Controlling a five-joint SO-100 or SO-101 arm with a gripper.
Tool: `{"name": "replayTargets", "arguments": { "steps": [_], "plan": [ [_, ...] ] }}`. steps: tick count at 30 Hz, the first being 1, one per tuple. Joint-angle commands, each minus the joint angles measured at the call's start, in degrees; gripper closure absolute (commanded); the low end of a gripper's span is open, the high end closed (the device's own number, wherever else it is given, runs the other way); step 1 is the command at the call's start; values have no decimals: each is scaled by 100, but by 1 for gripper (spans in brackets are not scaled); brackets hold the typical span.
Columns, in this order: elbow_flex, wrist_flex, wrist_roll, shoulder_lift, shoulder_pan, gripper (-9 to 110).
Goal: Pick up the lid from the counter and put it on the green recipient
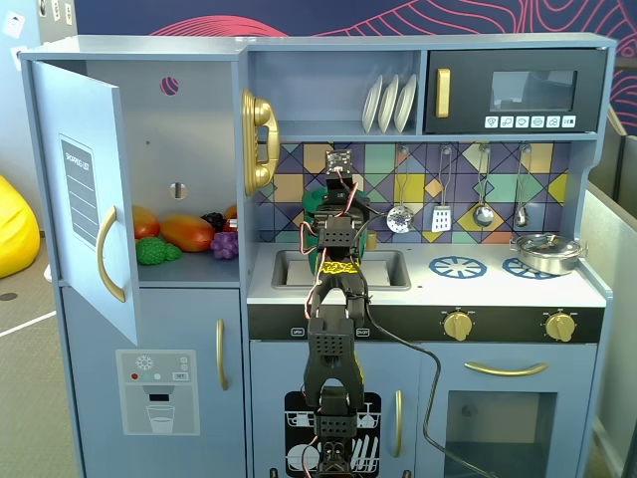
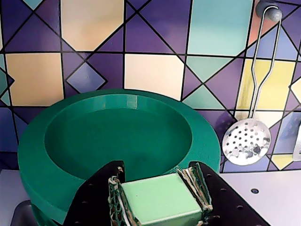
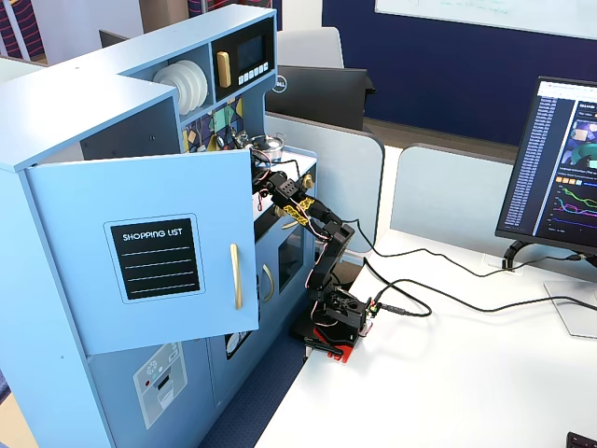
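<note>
In the wrist view my gripper is shut on the pale green square knob of the lid, a dark green round disc with a sunken middle. The lid lies about level in front of the tiled backsplash. Under its left rim a dark green wall shows, which looks like the green recipient; whether the lid rests on it I cannot tell. In a fixed view the gripper is above the sink, and only a green patch shows beside the arm.
The sink lies below the gripper. A skimmer and other utensils hang on the backsplash to the right. A silver pot stands on the right blue burner ring. The fridge door stands open at the left.
</note>
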Motion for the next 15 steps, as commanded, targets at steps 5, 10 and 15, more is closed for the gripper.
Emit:
{"name": "replayTargets", "arguments": {
  "steps": [5,10,15],
  "plan": [
    [70,185,-62,378,97,102],
    [281,229,-79,510,88,102],
    [413,237,-105,571,79,102]
  ]
}}
